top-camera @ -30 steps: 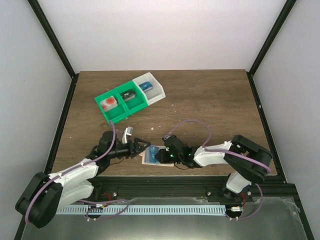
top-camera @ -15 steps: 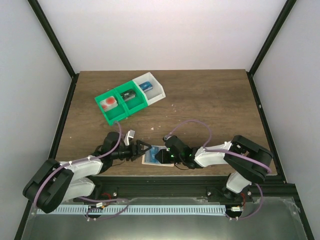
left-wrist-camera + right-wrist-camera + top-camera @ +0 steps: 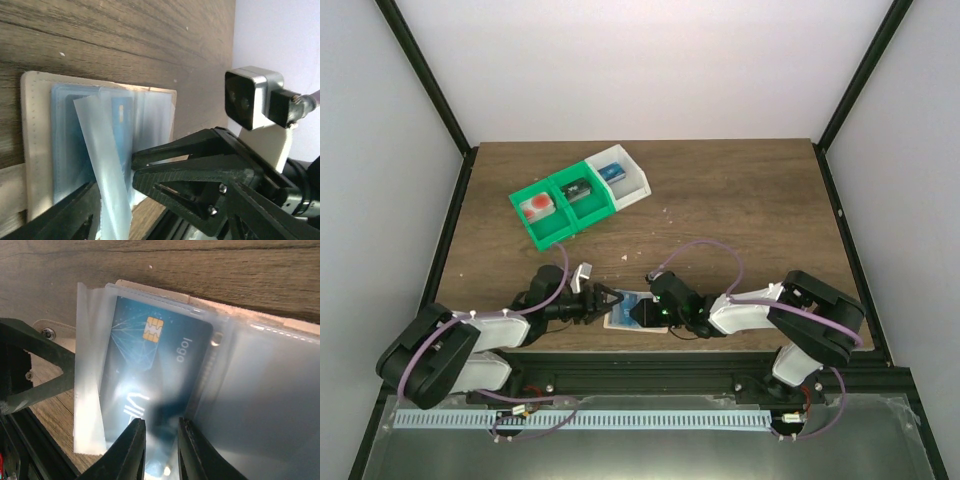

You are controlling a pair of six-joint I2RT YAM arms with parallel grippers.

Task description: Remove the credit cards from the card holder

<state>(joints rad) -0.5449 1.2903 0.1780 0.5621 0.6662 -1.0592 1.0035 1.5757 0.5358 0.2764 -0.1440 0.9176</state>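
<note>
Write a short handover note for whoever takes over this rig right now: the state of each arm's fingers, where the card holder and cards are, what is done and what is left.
Left gripper: fingers open, holding nothing, at the left edge of the card holder.
Right gripper: fingers close together at the holder's clear sleeve; I cannot tell whether they grip it.
Things: the holder lies open on the table, near the table's front edge. A blue credit card sits inside the sleeve.
Done: holder opened.
Left: draw that card out, then check the other sleeves.
</note>
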